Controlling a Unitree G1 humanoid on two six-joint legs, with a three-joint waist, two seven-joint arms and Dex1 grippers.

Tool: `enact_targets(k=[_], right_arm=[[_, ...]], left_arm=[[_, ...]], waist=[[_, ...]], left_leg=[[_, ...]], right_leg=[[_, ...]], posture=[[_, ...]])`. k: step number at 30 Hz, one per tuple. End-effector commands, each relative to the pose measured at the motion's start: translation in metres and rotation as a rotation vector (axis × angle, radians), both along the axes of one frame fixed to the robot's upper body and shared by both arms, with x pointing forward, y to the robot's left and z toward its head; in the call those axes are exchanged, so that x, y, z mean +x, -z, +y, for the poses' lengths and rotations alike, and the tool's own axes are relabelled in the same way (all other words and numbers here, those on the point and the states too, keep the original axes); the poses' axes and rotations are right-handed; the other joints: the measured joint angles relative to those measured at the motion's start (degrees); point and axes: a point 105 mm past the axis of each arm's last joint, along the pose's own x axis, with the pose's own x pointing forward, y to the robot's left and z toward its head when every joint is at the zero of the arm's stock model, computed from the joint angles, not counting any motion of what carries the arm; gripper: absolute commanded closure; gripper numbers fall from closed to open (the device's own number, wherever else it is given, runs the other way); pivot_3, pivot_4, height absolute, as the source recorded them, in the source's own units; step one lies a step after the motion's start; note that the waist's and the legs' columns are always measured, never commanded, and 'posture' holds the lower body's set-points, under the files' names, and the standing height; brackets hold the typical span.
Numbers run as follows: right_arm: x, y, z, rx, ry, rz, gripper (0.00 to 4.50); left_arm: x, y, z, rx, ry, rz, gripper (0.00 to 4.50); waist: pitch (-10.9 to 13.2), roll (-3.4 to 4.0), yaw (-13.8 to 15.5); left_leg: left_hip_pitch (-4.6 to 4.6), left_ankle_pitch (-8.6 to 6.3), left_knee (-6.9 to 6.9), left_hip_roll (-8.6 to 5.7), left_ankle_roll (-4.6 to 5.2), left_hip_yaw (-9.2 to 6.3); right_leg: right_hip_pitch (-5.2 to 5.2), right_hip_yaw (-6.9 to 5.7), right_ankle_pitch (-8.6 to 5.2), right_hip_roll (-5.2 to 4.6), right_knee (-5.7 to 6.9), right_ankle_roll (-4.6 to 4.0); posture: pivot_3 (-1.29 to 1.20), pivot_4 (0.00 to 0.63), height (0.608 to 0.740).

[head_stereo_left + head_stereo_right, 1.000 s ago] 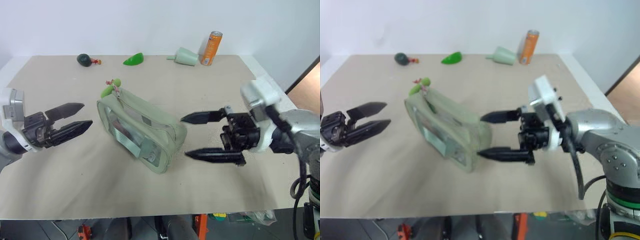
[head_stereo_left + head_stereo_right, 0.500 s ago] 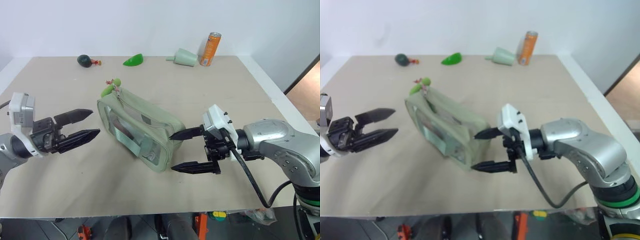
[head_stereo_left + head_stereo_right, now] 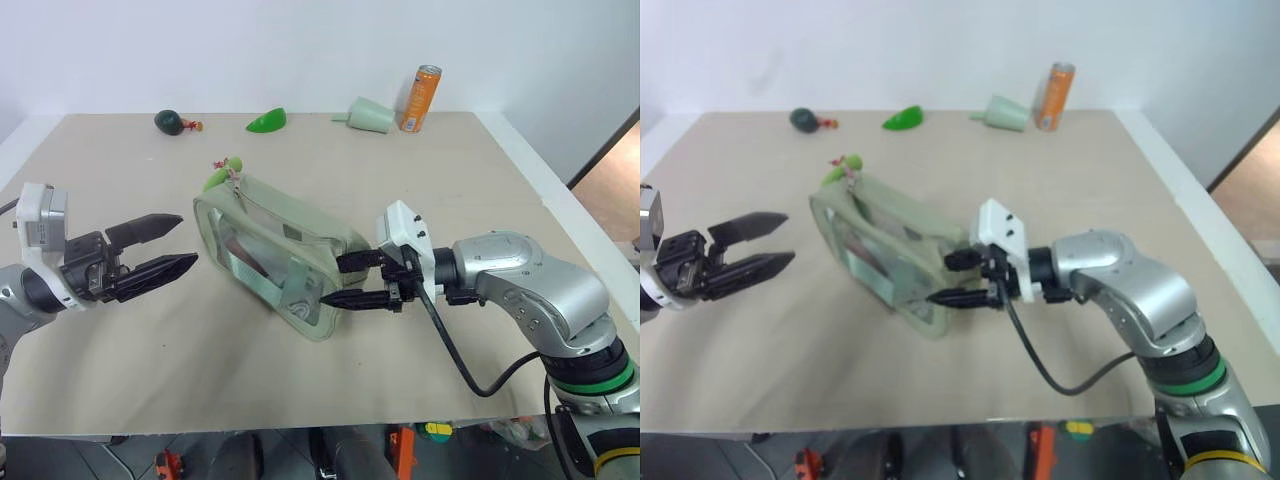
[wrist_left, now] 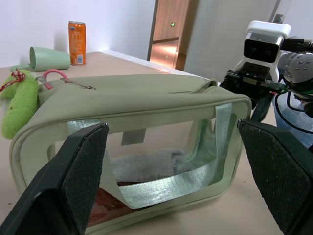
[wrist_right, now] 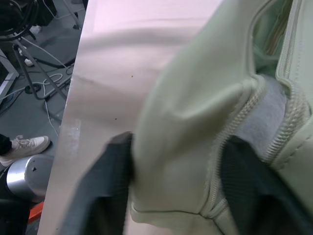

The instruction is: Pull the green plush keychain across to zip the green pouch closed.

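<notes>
The green pouch (image 3: 270, 248) lies in the middle of the table, clear panel facing me and its top zipper gaping at the right end. The green plush keychain (image 3: 215, 179) hangs at the pouch's far-left corner on a red-and-white string. My right gripper (image 3: 333, 280) is shut on the pouch's right end; in the right wrist view the fabric corner (image 5: 181, 147) is pinched between its fingers (image 5: 105, 196). Left of the pouch, my left gripper (image 3: 160, 245) hovers open, apart from it, with the pouch (image 4: 146, 112) just past its fingers (image 4: 83, 176).
Along the table's far edge stand an orange can (image 3: 424, 97), a pale green cone cup (image 3: 368, 113), a bright green leaf piece (image 3: 267, 121) and a dark green round toy (image 3: 169, 121). The tan table (image 3: 480, 200) drops off at the right and front.
My right gripper has moved left onto the pouch's right end and its fingers have narrowed from wide open onto the fabric. The left gripper has moved slightly right and toward the front.
</notes>
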Motion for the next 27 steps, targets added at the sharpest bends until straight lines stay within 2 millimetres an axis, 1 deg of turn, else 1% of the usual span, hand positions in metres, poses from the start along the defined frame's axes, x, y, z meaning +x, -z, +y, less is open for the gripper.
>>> enact_targets(k=[1, 3, 4, 9, 10, 12, 14, 16, 19, 23, 25, 27], right_arm=[[0.000, -0.010, 0.001, 0.018, -0.006, -0.059, 3.62], [0.000, -0.010, 0.000, 0.019, -0.008, -0.060, 4.28], [0.000, -0.009, 0.000, 0.019, -0.009, -0.060, 4.48], [-0.002, -0.009, -0.005, 0.001, -0.023, -0.085, 4.48], [-0.001, -0.010, -0.007, -0.018, -0.029, -0.113, 4.48], [0.007, -0.019, -0.015, -0.050, -0.029, -0.188, 4.48], [0.015, -0.036, -0.026, -0.054, -0.026, -0.238, 4.48], [0.015, -0.051, -0.037, -0.068, -0.074, -0.283, 4.48], [0.018, -0.061, -0.054, -0.133, -0.135, -0.315, 4.48], [0.020, -0.061, -0.068, -0.216, -0.222, -0.330, 4.48], [0.032, -0.055, -0.073, -0.266, -0.213, -0.336, 4.48], [0.047, -0.046, -0.071, -0.318, -0.182, -0.368, 4.48]], left_arm=[[-0.002, -0.005, -0.001, 0.003, 0.007, -0.038, 0.10], [-0.003, -0.006, 0.000, 0.001, 0.007, -0.041, 0.10], [-0.002, -0.006, -0.001, 0.000, 0.007, -0.043, 0.10], [-0.001, -0.007, -0.001, -0.005, 0.008, -0.050, 0.10], [-0.001, -0.006, -0.002, -0.005, 0.008, -0.050, 0.10], [0.000, -0.006, -0.002, -0.007, 0.008, -0.049, 0.10], [0.001, -0.005, -0.002, -0.010, 0.009, -0.047, 0.10], [0.002, -0.006, -0.001, -0.019, 0.009, -0.048, 0.10], [0.004, -0.007, -0.001, -0.033, 0.007, -0.051, 0.10], [0.006, -0.007, -0.001, -0.043, 0.006, -0.051, 0.10], [0.006, -0.008, 0.000, -0.049, 0.002, -0.052, 0.10], [0.006, -0.008, 0.001, -0.051, -0.002, -0.053, 0.10]], waist=[[0.00, 0.00, 0.00], [0.00, 0.00, -0.01], [0.00, 0.00, -0.01], [0.00, 0.00, -0.01], [0.00, 0.00, 0.01], [0.00, 0.00, 0.03], [0.02, 0.02, -0.01], [0.03, 0.03, 0.01], [0.03, 0.02, 0.05], [0.02, 0.02, 0.00], [0.03, 0.03, -0.07], [0.03, 0.03, -0.10]], left_leg=[[0.00, 0.00, 0.00, 0.00, 0.00, 0.00], [0.03, 0.00, 0.01, 0.00, 0.00, 0.00], [0.04, 0.00, 0.01, 0.00, 0.00, 0.01], [0.05, 0.00, 0.01, 0.01, 0.00, 0.00], [0.05, 0.00, 0.01, 0.00, 0.00, 0.00], [0.03, 0.00, 0.00, -0.02, 0.00, 0.00], [0.03, 0.00, 0.02, -0.04, 0.00, 0.03], [0.03, 0.00, 0.04, -0.05, 0.00, 0.06], [0.02, -0.01, 0.04, -0.05, 0.02, 0.05], [0.02, -0.04, -0.01, -0.05, 0.07, 0.05], [0.03, -0.07, 0.00, -0.01, 0.12, 0.03], [0.08, -0.07, 0.00, -0.01, 0.12, 0.03]], right_leg=[[0.00, -0.01, 0.00, 0.00, 0.01, 0.00], [0.00, 0.00, 0.00, 0.01, 0.05, 0.00], [0.00, 0.01, 0.00, 0.02, 0.07, 0.00], [0.00, 0.00, -0.01, 0.03, 0.11, -0.02], [-0.01, 0.01, -0.02, 0.03, 0.11, -0.03], [-0.01, 0.00, -0.03, 0.00, 0.11, -0.04], [-0.01, 0.04, -0.03, -0.04, 0.11, -0.04], [-0.02, 0.08, -0.01, -0.04, 0.11, -0.03], [-0.02, 0.00, -0.04, -0.02, 0.10, -0.09], [-0.02, -0.06, -0.11, -0.01, 0.10, -0.20], [-0.02, -0.04, -0.13, 0.04, 0.11, -0.22], [-0.02, -0.01, -0.13, 0.05, 0.18, -0.23]], posture=[[0.00, 0.150, 0.740], [0.00, 0.150, 0.740], [0.00, 0.150, 0.740], [0.00, 0.150, 0.740], [0.00, 0.150, 0.740], [0.00, 0.150, 0.740], [0.00, 0.150, 0.740], [0.00, 0.150, 0.740], [0.00, 0.150, 0.740], [0.00, 0.150, 0.740], [0.00, 0.150, 0.740], [0.00, 0.150, 0.740]])
